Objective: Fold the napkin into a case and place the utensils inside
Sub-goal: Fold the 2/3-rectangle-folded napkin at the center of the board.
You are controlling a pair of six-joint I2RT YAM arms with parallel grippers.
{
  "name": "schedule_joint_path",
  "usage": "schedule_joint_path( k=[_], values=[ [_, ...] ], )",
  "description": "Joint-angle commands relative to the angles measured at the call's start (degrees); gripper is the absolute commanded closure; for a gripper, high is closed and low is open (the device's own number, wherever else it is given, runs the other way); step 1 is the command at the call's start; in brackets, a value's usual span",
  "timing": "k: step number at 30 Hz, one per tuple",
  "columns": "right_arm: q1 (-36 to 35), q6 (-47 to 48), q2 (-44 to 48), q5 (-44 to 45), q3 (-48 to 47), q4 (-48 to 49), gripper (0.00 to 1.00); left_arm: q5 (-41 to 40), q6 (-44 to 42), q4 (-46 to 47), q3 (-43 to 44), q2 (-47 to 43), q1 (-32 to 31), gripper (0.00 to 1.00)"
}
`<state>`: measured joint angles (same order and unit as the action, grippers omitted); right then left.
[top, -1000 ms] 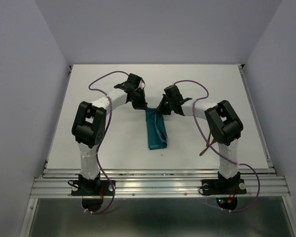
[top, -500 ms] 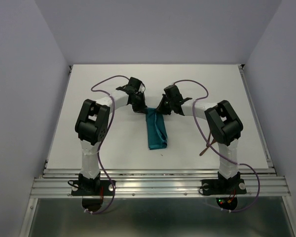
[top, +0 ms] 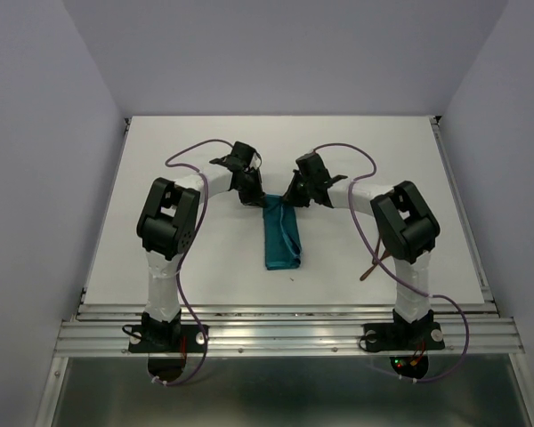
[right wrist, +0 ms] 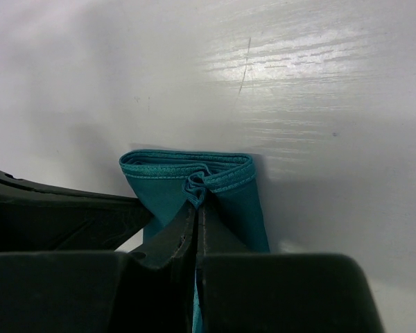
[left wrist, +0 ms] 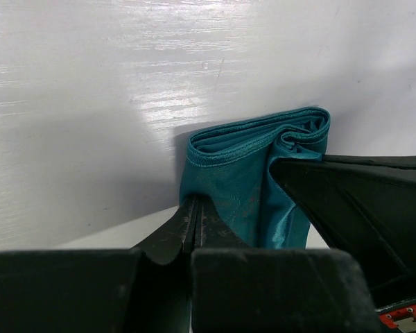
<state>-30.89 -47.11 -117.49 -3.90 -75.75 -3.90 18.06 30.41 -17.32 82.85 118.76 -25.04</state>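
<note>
Since a second ago the left arm's elbow has shifted slightly toward the napkin (top: 282,238), and the cloth's far end seems to sit a little nearer the arm bases. The right arm looks unchanged.

Fingers of the left gripper (left wrist: 194,223) are pressed together with no gap, pinching the napkin's far left corner. Fingers of the right gripper (right wrist: 196,223) are likewise pressed tight, pinching the far right corner, where the cloth bunches into a small pucker. The two grippers sit just beside each other at that far end, and each wrist view shows the other gripper's dark finger alongside.

Beyond the fingers, the napkin is teal and slightly shiny, folded in layers into a narrow strip with stitched hems showing along its far edge. Seen from above, it runs from the grippers back toward the arm bases, lying on the white table (top: 205,267) between the two arms.

Well to the right of the napkin, beside the right arm's upright link, lie two thin reddish-brown utensils (top: 371,267). They are partly hidden, and their type cannot be told.
</note>
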Motion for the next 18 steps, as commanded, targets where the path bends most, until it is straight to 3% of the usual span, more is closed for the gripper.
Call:
schedule_joint_path(
  k=[1,18],
  values=[
    [-0.83,1.41,3.41,0.48,-1.68,-3.39,0.99,-1.45,-0.44,-1.22,-1.55,1.65,-0.36,1.00],
    [-2.50,0.80,4.29,0.74,-4.58,-4.62,0.99,-1.10,-0.27,-1.49,-1.29,2.09,-0.89,1.00]
  ],
)
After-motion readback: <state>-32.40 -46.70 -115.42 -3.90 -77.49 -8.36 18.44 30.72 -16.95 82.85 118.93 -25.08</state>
